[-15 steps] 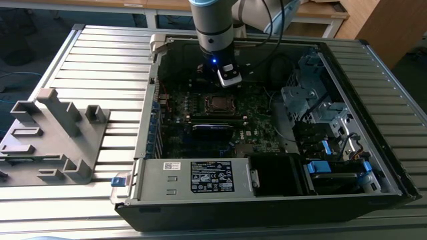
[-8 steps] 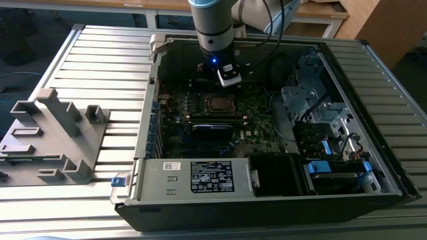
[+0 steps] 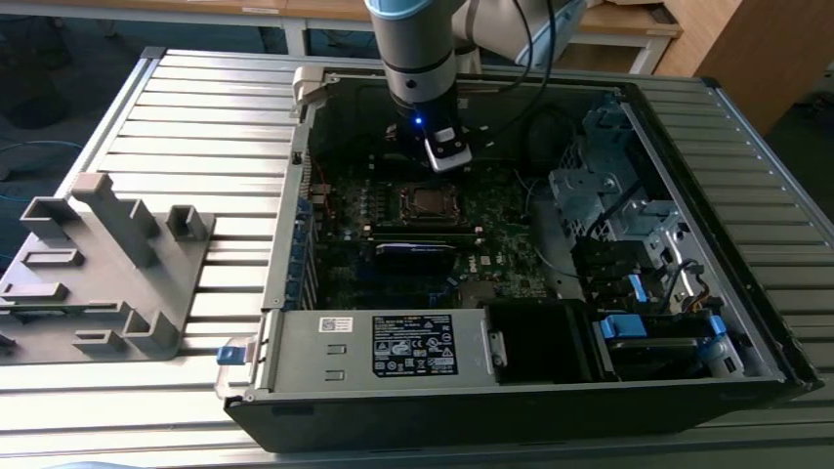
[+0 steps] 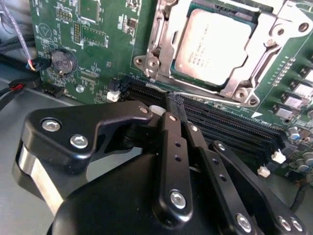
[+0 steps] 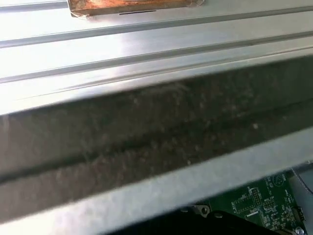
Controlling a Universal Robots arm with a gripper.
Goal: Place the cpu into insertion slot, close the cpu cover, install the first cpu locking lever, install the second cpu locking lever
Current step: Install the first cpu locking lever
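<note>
Already the cpu sits in its socket (cpu cover down), tool fingers together nearby.

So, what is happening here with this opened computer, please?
A robot arm reaches into the open computer case, its gripper close above the motherboard, beside the socket. The fingers look shut, holding nothing. The cpu already lies in the socket, and the cpu cover appears closed around it. A thin wire lever runs along the socket's near edge.
</note>
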